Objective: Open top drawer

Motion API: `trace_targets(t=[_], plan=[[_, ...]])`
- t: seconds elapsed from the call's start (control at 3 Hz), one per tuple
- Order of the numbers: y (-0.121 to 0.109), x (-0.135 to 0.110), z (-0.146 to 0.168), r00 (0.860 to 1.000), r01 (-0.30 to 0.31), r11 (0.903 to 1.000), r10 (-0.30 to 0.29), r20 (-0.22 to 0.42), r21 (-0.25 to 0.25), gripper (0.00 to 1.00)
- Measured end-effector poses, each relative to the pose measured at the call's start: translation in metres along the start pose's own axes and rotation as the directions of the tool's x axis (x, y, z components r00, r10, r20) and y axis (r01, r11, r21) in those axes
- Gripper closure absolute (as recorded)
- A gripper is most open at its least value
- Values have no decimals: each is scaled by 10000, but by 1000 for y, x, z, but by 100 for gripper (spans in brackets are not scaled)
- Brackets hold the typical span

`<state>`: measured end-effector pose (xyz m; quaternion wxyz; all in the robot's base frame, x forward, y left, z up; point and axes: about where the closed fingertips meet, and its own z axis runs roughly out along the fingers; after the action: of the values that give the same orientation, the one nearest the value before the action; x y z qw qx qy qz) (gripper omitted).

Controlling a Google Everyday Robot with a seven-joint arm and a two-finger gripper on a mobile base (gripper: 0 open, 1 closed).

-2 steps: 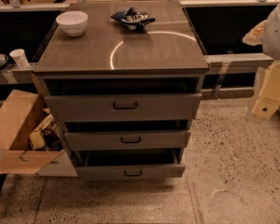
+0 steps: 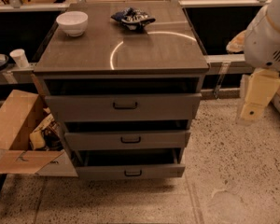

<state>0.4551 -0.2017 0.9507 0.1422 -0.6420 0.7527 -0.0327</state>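
End effector (image 2: 253,101) closer, right; arm (image 2: 270,36) cropped

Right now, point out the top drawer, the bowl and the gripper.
top drawer (image 2: 124,108): camera view, on the front panel at its handle.
bowl (image 2: 72,25): camera view, on its white outer wall.
gripper (image 2: 253,107): camera view, on its pale lower end, hanging off to the right of the top drawer.

Floor (image 2: 233,171) in front of and right of the top drawer (image 2: 84,108) is open, so there's a straight path to its handle (image 2: 125,105). Cardboard box (image 2: 14,125) crowds the left side, just beside the lower drawers. Gripper (image 2: 251,107) hangs right of the cabinet, apart from it.
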Motion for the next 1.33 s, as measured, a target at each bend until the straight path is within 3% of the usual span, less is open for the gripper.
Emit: trace_targets(t=[0.33,0.67,1.0,1.33], plan=[[1,-12,48,9945,1041,9930,-1043,-16,-559,0],[7,-16,109,9868,1594,9796,-1618,-98,-1225,0],[11,-16,172,9863,1621,9677,-1649,17,-1928,0],[8,-26,231,9891,1441,9556,-1316,654,-2569,0]])
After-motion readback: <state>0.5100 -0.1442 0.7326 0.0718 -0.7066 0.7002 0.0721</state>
